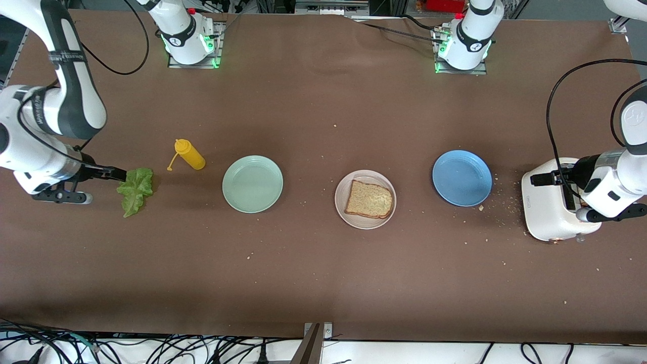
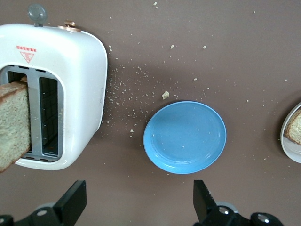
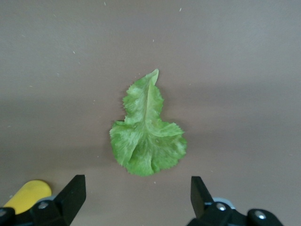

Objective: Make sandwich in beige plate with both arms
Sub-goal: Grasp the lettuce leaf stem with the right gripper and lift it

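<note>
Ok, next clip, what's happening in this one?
Two arms are putting a sandwich together. One bread slice already lies on the beige plate, between the mint-green plate and the blue plate. The right gripper hangs open over the lettuce leaf lying on the table beside the yellow squeeze bottle. The left gripper is open over the white toaster, where a second slice sticks up from a slot.

A robotics lab: bolted arm bases, a brown-covered table, loose cables.
</note>
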`<state>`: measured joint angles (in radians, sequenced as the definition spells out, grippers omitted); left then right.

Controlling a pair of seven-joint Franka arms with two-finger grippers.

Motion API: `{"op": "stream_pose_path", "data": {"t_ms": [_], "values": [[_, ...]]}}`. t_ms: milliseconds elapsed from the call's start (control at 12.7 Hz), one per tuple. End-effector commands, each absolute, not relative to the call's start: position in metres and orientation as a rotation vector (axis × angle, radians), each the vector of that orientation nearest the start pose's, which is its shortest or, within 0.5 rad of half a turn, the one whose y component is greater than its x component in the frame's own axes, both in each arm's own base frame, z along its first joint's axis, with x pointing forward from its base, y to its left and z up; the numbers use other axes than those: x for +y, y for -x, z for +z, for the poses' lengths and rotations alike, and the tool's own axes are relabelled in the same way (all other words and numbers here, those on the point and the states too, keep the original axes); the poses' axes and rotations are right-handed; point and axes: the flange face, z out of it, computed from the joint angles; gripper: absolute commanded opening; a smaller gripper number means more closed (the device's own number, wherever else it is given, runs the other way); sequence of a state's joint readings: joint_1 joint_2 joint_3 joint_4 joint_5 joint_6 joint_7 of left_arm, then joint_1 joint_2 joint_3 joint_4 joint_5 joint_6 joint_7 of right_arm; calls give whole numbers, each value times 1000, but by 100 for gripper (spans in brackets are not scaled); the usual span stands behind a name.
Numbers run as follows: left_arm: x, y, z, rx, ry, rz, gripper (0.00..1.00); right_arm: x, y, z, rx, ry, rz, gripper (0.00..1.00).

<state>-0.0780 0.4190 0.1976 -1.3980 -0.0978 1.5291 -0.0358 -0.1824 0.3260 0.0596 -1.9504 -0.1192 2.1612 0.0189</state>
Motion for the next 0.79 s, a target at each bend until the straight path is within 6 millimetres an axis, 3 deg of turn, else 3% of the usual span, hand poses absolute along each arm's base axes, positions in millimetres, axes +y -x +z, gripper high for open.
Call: {"op": "stream_pose_path", "data": {"t_ms": [0,237,553,632,711], "values": [[45,-645,450,-254,3091,453,100,-86,-592,268,155,3198,179,99],[43,-646,447,-250,3089,460,100,-97,-585,222,178,3182,190,99],[43,-646,448,-250,3090,458,100,-103,-569,178,203,3156,301,99],[43,-646,447,-250,3089,460,100,-107,-567,172,214,3151,313,77],[43,-646,448,-250,3090,458,100,-109,-566,170,216,3149,318,40]]}}
